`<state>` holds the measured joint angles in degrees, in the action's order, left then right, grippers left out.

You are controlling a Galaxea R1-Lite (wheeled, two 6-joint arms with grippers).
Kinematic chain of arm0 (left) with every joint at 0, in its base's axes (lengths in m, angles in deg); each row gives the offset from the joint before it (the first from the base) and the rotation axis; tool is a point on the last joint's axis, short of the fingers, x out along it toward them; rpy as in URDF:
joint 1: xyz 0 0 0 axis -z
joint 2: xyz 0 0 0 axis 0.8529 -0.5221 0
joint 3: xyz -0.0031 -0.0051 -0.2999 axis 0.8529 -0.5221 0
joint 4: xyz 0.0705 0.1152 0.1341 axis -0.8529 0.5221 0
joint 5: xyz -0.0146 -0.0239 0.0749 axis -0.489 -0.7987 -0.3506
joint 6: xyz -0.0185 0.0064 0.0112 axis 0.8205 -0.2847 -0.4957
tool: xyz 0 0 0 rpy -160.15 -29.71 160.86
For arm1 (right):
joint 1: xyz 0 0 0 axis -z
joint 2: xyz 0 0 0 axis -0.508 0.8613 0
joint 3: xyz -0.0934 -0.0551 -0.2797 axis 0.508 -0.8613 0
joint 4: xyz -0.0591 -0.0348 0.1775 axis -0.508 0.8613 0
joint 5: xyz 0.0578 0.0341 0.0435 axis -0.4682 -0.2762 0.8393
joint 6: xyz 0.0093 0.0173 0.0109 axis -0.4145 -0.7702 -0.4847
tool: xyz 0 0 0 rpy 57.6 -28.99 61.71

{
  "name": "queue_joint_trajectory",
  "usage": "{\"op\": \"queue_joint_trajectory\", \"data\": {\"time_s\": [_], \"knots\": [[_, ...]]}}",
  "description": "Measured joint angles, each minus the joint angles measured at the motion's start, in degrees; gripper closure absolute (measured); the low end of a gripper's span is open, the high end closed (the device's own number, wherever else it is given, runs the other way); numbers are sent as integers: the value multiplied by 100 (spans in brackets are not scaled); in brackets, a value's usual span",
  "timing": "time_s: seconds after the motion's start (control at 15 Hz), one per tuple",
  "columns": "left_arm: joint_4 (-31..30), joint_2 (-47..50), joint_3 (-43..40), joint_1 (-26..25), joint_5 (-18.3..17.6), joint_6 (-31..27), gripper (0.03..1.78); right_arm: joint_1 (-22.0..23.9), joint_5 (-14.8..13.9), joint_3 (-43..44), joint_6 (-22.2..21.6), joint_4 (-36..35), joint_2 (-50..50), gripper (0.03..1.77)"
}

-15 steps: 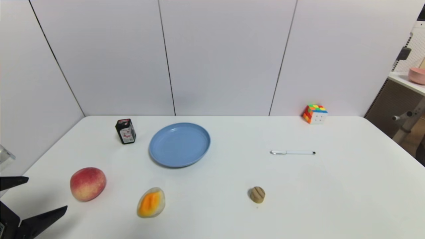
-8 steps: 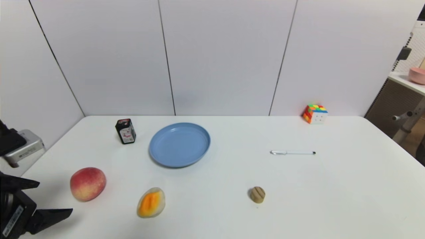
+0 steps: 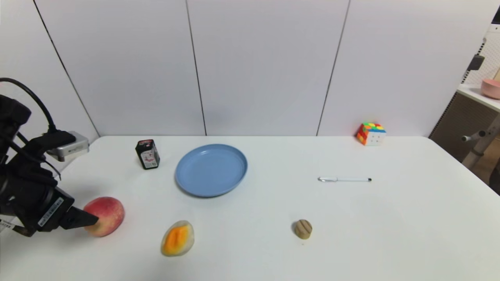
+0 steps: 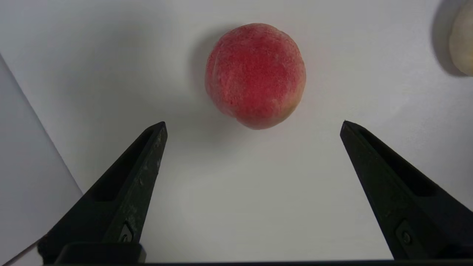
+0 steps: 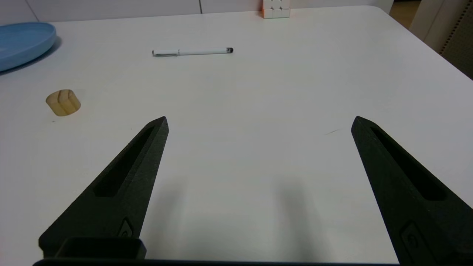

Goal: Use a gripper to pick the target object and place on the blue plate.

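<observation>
With the left gripper (image 4: 253,125) spread wide above the peach (image 4: 255,75) at the near left of the table, best to centre the fingers either side, lower gently, squeeze without bruising, then carry right and far to the blue plate (image 3: 211,169)

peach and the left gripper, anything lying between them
Nothing: in the left wrist view only bare white table lies between the open left gripper and the peach, which it does not touch.

This looks like a robot test lab: a bare white counter (image 3: 273,242) enclosed by plain white partition panels (image 3: 265,66), with unrelated small props such as a puzzle cube (image 3: 370,134) and a pen (image 3: 344,179).
</observation>
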<state>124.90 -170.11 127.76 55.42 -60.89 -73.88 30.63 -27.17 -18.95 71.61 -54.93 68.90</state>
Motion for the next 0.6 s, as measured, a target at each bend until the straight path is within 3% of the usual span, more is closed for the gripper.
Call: {"op": "queue_joint_trajectory", "data": {"time_s": [0.6], "knots": [[-11, -929, 138, -22, 1, -46, 12, 0, -5, 0, 0, 0, 0, 9]]}}
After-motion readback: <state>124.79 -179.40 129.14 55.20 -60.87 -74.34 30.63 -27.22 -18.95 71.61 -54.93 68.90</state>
